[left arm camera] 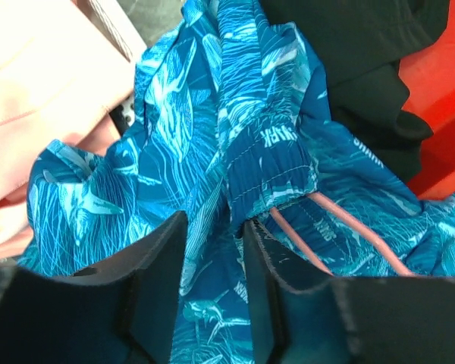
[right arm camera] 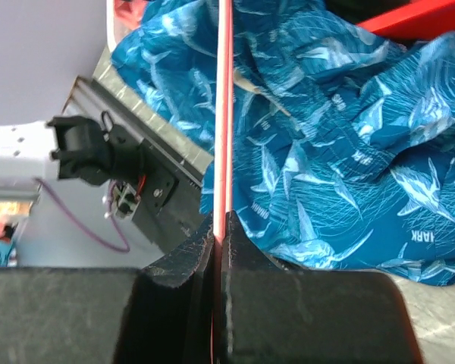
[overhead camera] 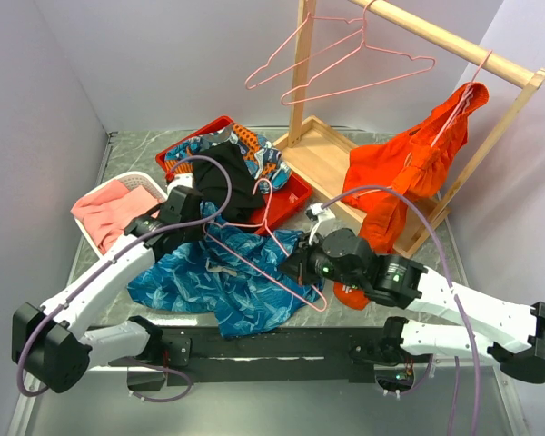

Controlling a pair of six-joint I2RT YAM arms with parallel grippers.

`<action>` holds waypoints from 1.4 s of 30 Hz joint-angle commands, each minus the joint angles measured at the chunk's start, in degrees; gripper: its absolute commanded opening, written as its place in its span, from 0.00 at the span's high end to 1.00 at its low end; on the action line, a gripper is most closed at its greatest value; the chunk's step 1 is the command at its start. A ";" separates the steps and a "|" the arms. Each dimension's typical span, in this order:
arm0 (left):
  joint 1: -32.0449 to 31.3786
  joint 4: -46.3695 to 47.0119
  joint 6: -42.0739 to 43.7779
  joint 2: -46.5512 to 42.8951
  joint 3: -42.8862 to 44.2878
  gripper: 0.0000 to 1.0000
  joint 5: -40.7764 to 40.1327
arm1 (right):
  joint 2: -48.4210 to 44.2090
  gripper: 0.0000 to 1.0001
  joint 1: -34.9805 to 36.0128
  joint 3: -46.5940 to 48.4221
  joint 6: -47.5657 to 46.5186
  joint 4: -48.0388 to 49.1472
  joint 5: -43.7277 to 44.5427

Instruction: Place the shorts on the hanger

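Note:
The teal-blue printed shorts (overhead camera: 213,282) lie crumpled on the table in front of the arms. A pink wire hanger (overhead camera: 254,259) lies across them, with its hook toward the red tray. My right gripper (overhead camera: 292,266) is shut on the hanger's wire (right arm camera: 223,114) at the right edge of the shorts (right arm camera: 326,152). My left gripper (overhead camera: 191,238) hovers over the shorts' upper left part. In the left wrist view its jaws (left arm camera: 216,224) stand apart, with the waistband fold (left arm camera: 265,152) just ahead and fabric below the gap. The hanger wire (left arm camera: 349,231) passes under the waistband.
A red tray (overhead camera: 300,195) behind the shorts holds a black garment (overhead camera: 227,177) and a multicolour cloth (overhead camera: 259,150). A white basket (overhead camera: 150,180) with pink cloth stands at left. The wooden rack (overhead camera: 454,41) at back right carries three pink hangers (overhead camera: 345,64) and an orange garment (overhead camera: 409,168).

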 commanded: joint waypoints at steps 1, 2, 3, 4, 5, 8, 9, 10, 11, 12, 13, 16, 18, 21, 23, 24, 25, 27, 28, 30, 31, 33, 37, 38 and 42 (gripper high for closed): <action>-0.21 3.43 1.15 0.97 3.19 0.62 -2.92 | -0.57 1.00 1.25 -1.95 3.57 8.25 6.47; -0.12 3.78 1.23 0.97 3.20 0.66 -3.09 | -0.48 1.00 2.21 -2.74 3.75 8.68 7.52; -0.12 3.96 1.49 1.23 3.20 0.70 -3.01 | -0.48 1.00 2.56 -3.18 4.10 9.82 9.45; -0.21 4.31 1.67 1.23 3.11 0.73 -3.01 | -0.48 1.00 3.18 -3.62 5.06 10.44 10.51; -0.21 4.57 1.76 1.41 3.20 0.82 -3.09 | -0.57 1.00 3.70 -4.58 5.33 11.23 11.48; -0.21 4.84 2.81 1.32 3.37 0.97 -2.66 | -0.05 1.00 5.99 -5.64 5.86 14.04 15.17; -0.21 4.75 3.25 1.15 3.46 0.99 -2.74 | 0.31 1.00 7.04 -5.73 5.69 15.27 15.61; -0.13 4.75 3.52 0.80 3.81 0.99 -2.57 | 0.83 1.00 7.22 -5.73 4.73 16.06 14.92; -0.12 4.66 3.87 0.53 3.90 0.99 -2.48 | 2.23 1.00 7.57 -5.39 4.20 16.51 14.74; -0.12 4.49 4.22 0.18 4.16 0.99 -2.48 | 2.85 1.00 7.92 -5.21 3.67 17.56 14.57; -0.12 4.40 4.48 -0.52 4.69 0.99 -2.22 | 3.55 1.00 8.71 -4.95 2.71 17.74 14.74; -0.21 4.22 5.01 -2.36 5.66 0.99 0.06 | 6.81 1.00 10.47 -2.67 1.74 15.99 20.00; -0.12 4.05 5.10 -3.33 6.10 0.99 1.12 | 9.00 1.00 11.35 -1.96 0.94 17.55 23.43; -0.13 2.73 4.66 -4.48 7.67 0.99 3.40 | 11.64 1.00 12.06 -1.95 -1.69 22.90 24.66; -0.12 1.68 4.57 -5.44 8.38 0.99 5.42 | 13.49 1.00 12.67 -2.56 -5.11 26.34 25.02; -0.30 1.41 4.40 -5.79 8.90 0.99 6.13 | 13.93 1.00 12.76 -2.92 -7.56 30.97 24.85; -0.30 0.89 4.48 -6.49 9.26 0.99 6.66 | 14.72 1.00 12.94 -3.53 -8.89 33.62 24.76; -0.56 0.01 4.22 -7.20 10.31 0.99 8.06 | 15.42 1.00 13.11 -5.64 -12.57 41.16 24.41; -0.74 -0.61 4.22 -7.99 10.58 0.99 8.33 | 16.38 1.00 13.11 -6.43 -13.73 43.82 24.32; -0.74 -0.96 4.57 -9.30 11.37 0.99 9.47 | 17.79 1.00 13.03 -7.75 -16.62 50.33 24.76; -0.83 -1.05 4.57 -9.57 11.55 0.99 9.82 | 19.89 1.00 13.11 -8.54 -17.86 52.96 24.32; -0.83 -1.58 4.92 -10.71 12.16 0.99 11.05 | 22.88 1.00 12.94 -8.20 -20.92 58.24 23.53; -0.92 -1.84 5.54 -12.30 12.25 0.99 10.44 | 30.79 1.00 12.94 -7.84 -24.02 65.71 21.69; -0.92 -1.93 5.89 -12.74 11.82 0.98 10.44 | 31.68 1.00 12.94 -8.02 -24.20 69.04 21.51; -0.92 -2.98 6.94 -15.37 10.49 0.72 10.18 | 34.32 1.00 11.97 -7.32 -23.32 71.18 19.49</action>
